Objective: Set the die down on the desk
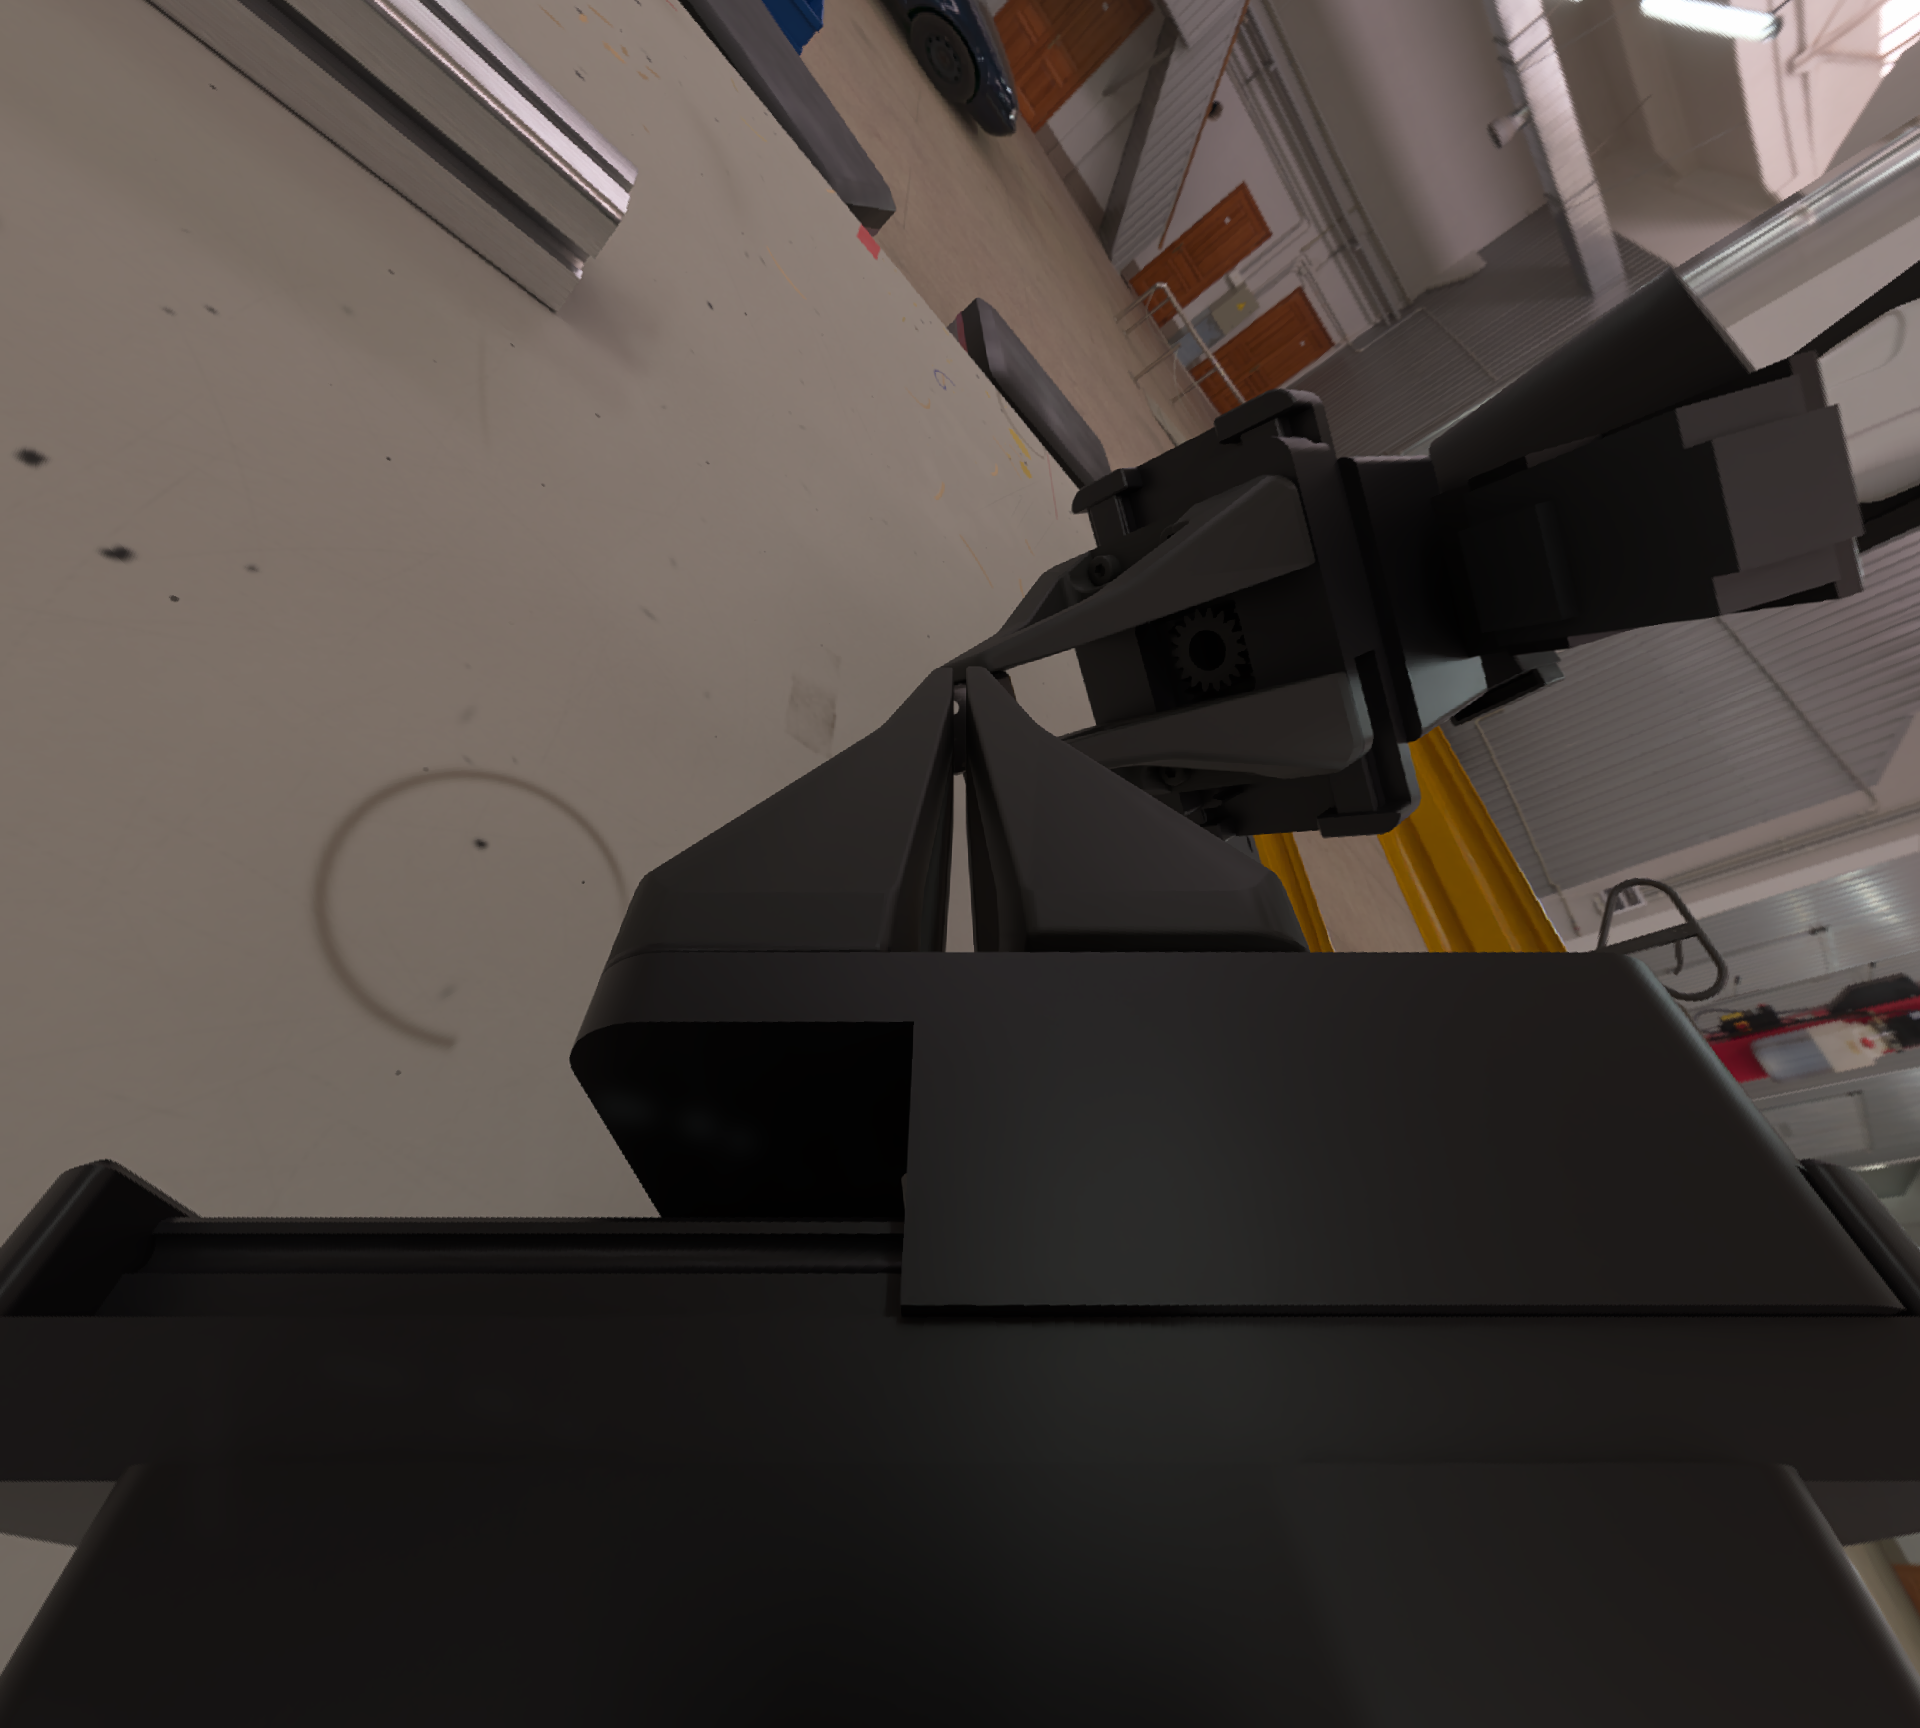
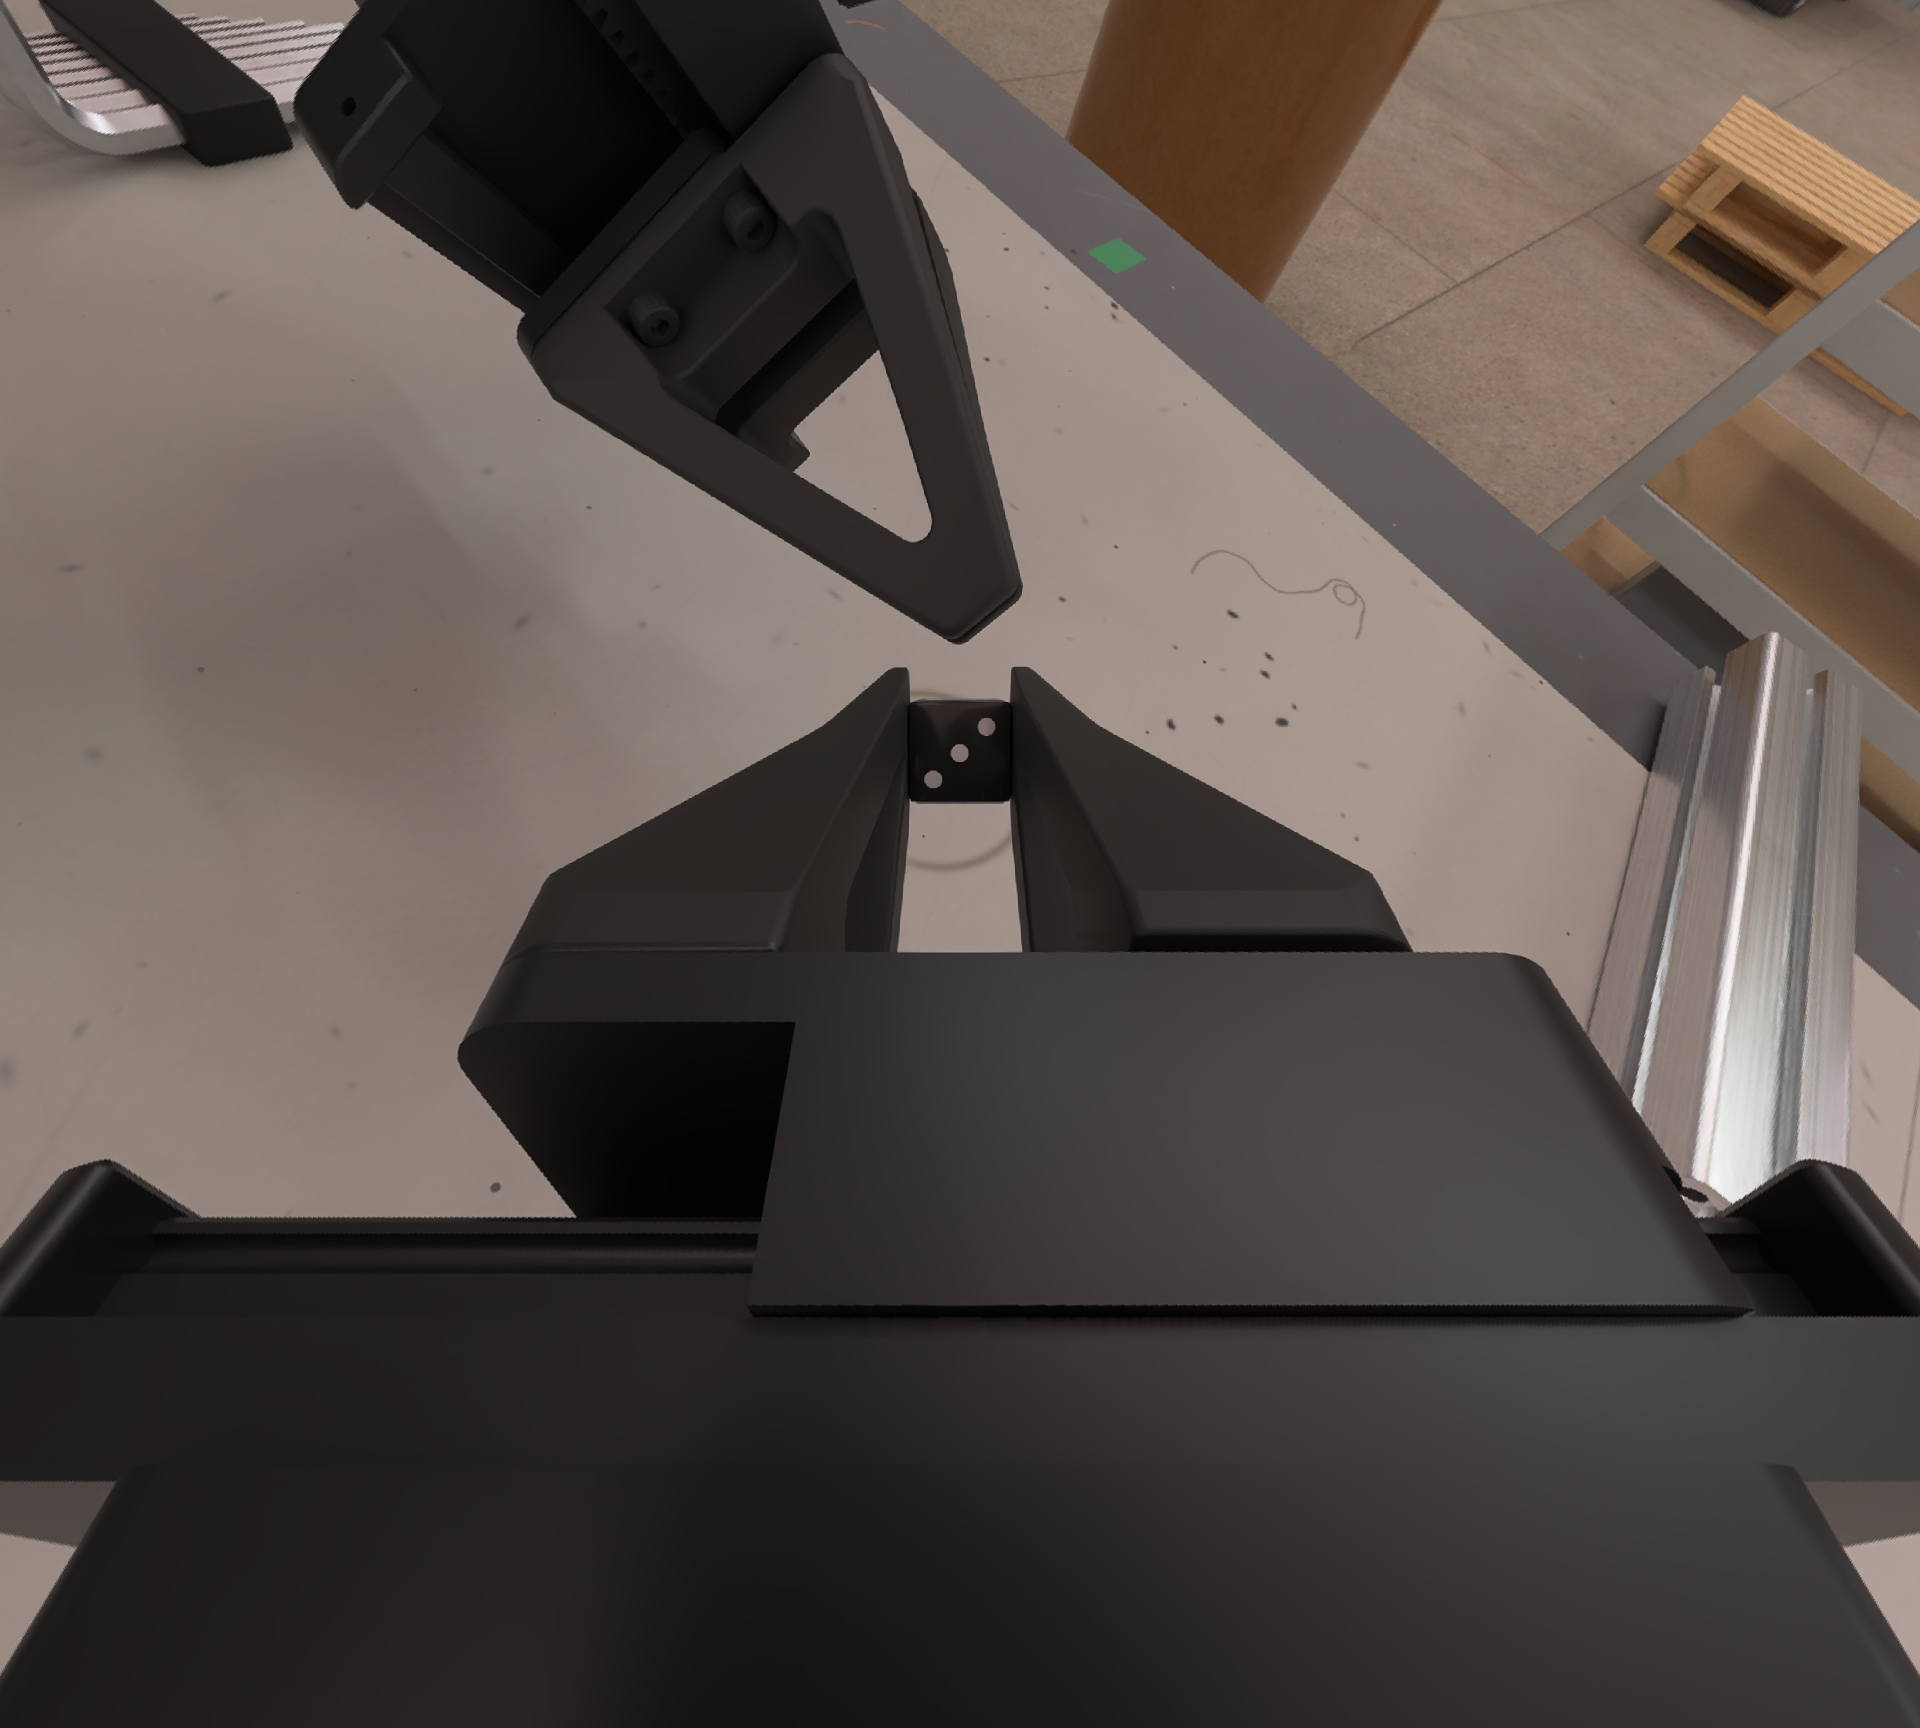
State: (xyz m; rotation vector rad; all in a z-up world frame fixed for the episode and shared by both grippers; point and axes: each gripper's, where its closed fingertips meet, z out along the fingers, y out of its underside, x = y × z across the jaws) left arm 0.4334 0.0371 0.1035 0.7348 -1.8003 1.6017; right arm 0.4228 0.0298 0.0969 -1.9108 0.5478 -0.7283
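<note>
Now: right fingers clamp black die | left fingers seemingly pressed together, empty.

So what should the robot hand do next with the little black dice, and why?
Probably lower it gently toward the desk. The right gripper pinches the die between its fingertips, and whether it touches the surface can't be told. The left gripper, fingers together, hovers close beyond it.
</note>
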